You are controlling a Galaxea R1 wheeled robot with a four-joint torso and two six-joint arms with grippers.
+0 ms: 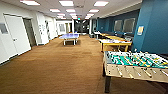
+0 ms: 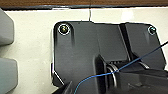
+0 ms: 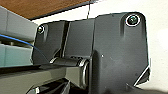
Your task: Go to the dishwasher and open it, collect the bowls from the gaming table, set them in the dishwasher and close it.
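We are in a long carpeted room, facing down its length. The table-football table (image 1: 136,65) stands at the right of the head view, close to us, with its green field and rods in sight. We take this as the gaming table of the task.

Its long axis runs roughly across our line of sight, angled slightly towards us to the right. One short end and a dark leg (image 1: 107,83) sit nearest the middle of the carpet (image 1: 62,67).

We cannot make out any bowls on the field or along its near edge; small coloured shapes there could as well be the player figures. No steel-grey dishwasher front is recognisable from here.

Further off along the right wall stand yellow-wood-topped tables (image 1: 115,43). A blue table-tennis table (image 1: 69,37) sits mid-room at the far end. White doors (image 1: 17,33) line the left wall.

Both wrist views look onto the robot's own dark plates over a white surface, with a strip of brown carpet at one edge. For either gripper we cannot tell whether it is spread or closed, or carrying anything.

Judgement: the table lies to our right and ahead, so the right arm is on the nearer side.
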